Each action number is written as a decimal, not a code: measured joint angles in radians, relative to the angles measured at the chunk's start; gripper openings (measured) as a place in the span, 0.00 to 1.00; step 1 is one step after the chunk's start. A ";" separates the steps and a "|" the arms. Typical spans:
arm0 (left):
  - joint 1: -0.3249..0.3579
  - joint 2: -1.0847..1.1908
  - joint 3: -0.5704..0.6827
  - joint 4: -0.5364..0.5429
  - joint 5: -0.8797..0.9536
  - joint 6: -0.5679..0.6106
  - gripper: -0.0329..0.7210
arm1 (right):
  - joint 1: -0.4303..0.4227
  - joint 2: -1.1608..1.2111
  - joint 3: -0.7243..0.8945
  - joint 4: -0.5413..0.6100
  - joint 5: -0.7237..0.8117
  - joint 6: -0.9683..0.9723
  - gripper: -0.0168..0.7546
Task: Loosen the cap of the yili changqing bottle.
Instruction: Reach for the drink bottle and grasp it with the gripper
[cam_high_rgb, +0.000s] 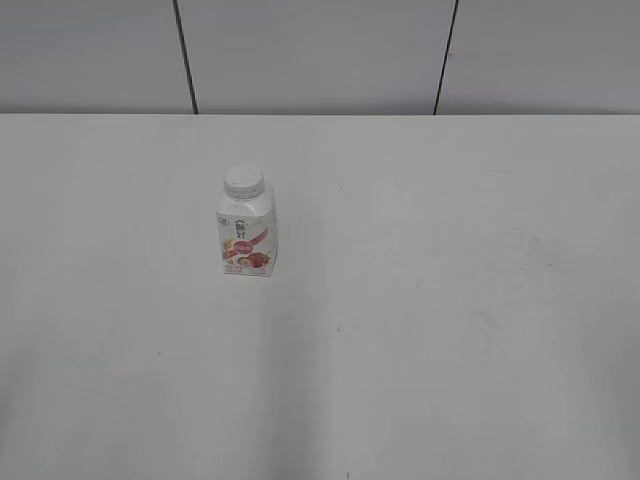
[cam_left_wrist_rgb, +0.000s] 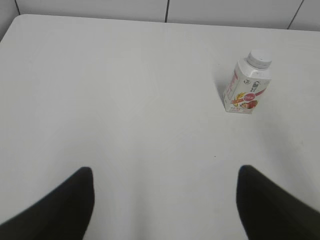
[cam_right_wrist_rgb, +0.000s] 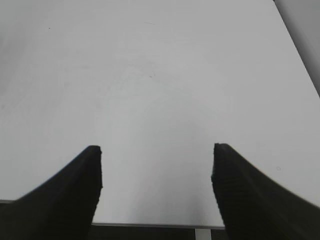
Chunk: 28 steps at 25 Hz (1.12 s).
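Observation:
The yili changqing bottle (cam_high_rgb: 246, 235) stands upright on the white table, left of the middle in the exterior view, with its white cap (cam_high_rgb: 244, 181) on its neck. It also shows in the left wrist view (cam_left_wrist_rgb: 247, 87), far ahead and to the right, with the cap (cam_left_wrist_rgb: 260, 58) on top. My left gripper (cam_left_wrist_rgb: 165, 175) is open and empty, well short of the bottle. My right gripper (cam_right_wrist_rgb: 156, 150) is open and empty above the table's near edge; the bottle is out of its view. Neither gripper shows in the exterior view.
The white table (cam_high_rgb: 450, 330) runs to a grey panelled wall (cam_high_rgb: 320, 50) at the back. Its near edge (cam_right_wrist_rgb: 150, 224) shows in the right wrist view and its right edge (cam_right_wrist_rgb: 295, 45) slants at the top right.

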 joint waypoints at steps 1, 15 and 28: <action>0.000 0.000 0.000 0.000 0.000 0.000 0.76 | 0.000 0.000 0.000 0.000 0.000 0.000 0.73; 0.000 0.016 -0.038 0.028 -0.244 0.101 0.76 | 0.000 0.000 0.000 0.000 0.001 0.000 0.73; 0.000 0.183 0.121 0.028 -0.741 0.136 0.76 | 0.000 0.000 0.000 0.000 0.001 0.000 0.73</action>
